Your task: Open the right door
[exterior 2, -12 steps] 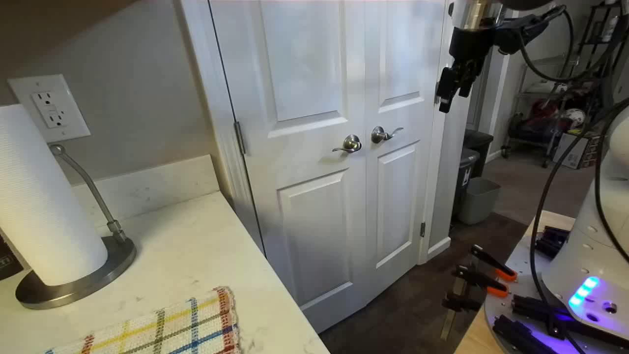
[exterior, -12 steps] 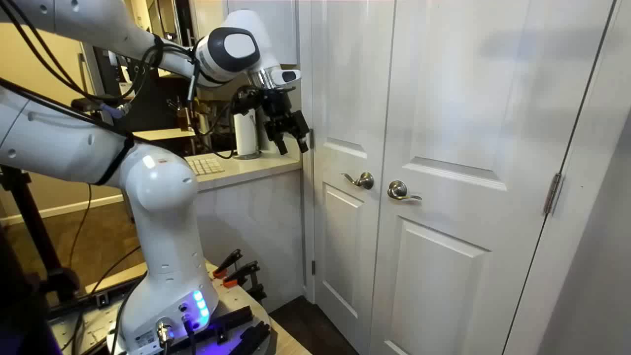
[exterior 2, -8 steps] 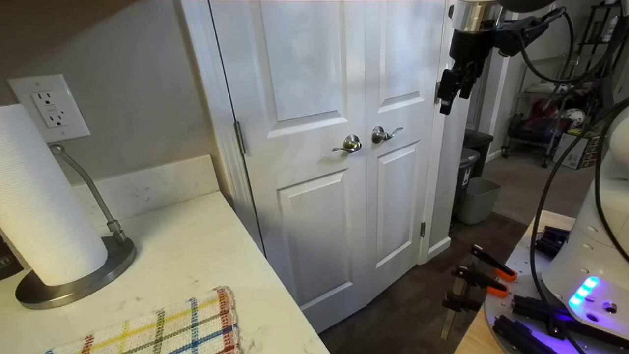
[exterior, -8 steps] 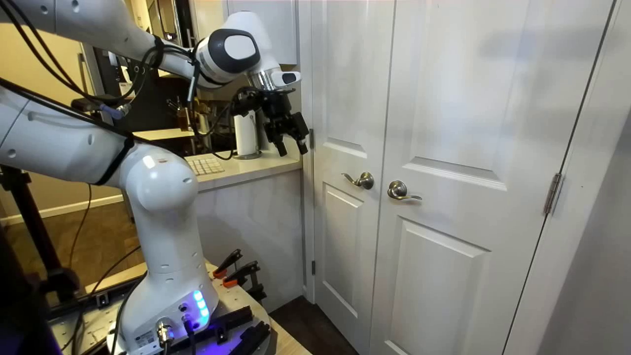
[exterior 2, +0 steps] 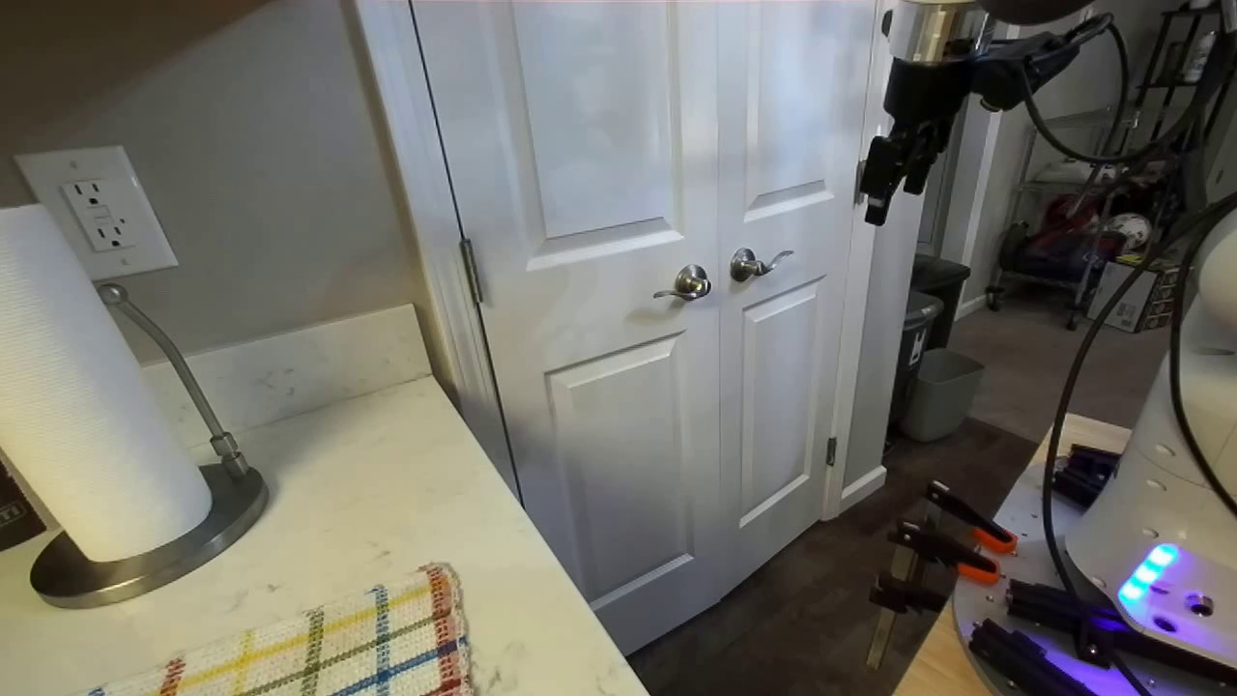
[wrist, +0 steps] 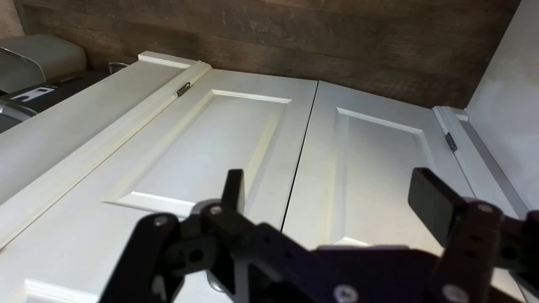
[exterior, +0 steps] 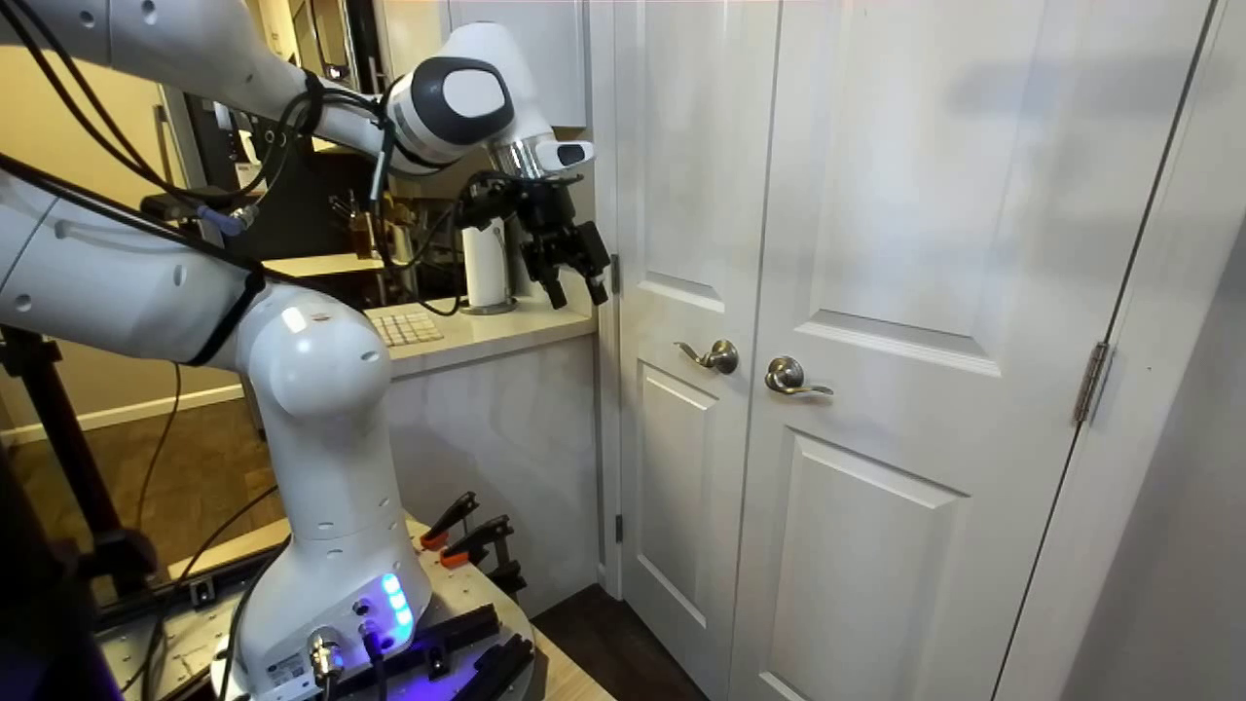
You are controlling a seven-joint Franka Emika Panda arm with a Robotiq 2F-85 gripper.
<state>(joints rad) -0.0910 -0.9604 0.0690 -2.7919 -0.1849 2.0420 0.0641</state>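
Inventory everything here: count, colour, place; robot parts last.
right door: one, white, right in exterior views
left door: one, white, beside it
handles: two, silvery, one per door
hinges: at least four, metallic, outer door edges
counter: one, pale, left of doors
cloth: one, multicoloured, on counter
holder: one, grey, on counter
paper roll: one, white, on holder
outlet: one, white, above counter
bins: at least two, dark and grey, background
shelved items: uncounted, mixed, background
clamps: at least two, black and orange, at table
arm: one, white, at table
cables: several, black, along arm
gripper: one, black, open, facing doors

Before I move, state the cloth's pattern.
The cloth is plaid: red, yellow, green and blue stripes on white, clearest in an exterior view.
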